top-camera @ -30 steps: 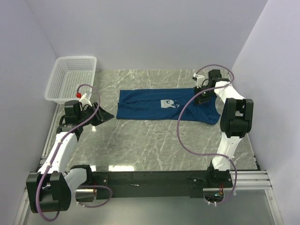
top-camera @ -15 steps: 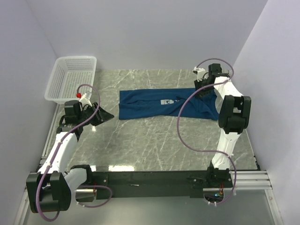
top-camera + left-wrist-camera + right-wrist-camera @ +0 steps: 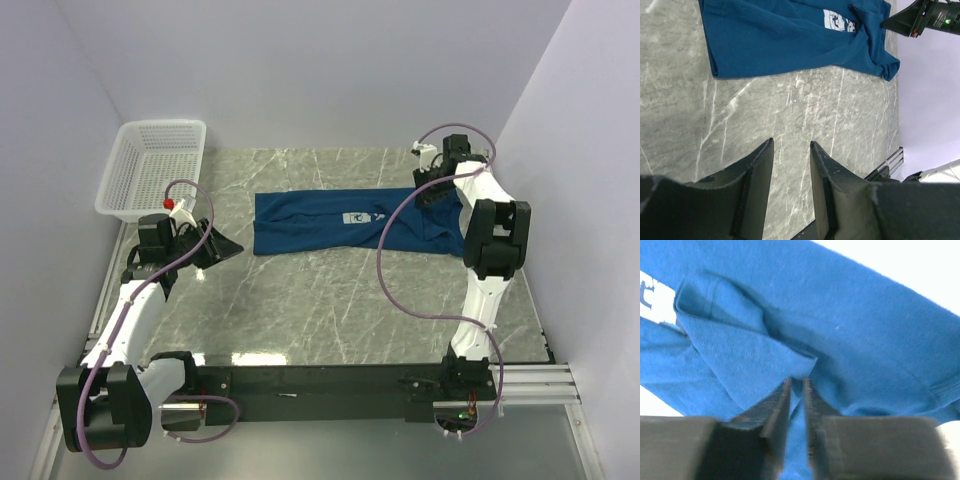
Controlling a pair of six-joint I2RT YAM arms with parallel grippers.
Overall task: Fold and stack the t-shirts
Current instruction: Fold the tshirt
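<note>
Light, limp and quick to slump, the t-shirt point(image 3: 310, 225) lies as a long band across the table's point(image 3: 330, 310) far side, best pinched at a hem or fold edge. The left gripper point(image 3: 790, 145) hangs parted and empty, well apart. The right gripper point(image 3: 796, 382), over the shirt's right end, shows a bare slit (cloth caught or not, I cannot tell). Its wrist view shows the creased flap point(image 3: 740, 355); the overhead shows the whole lay.
</note>
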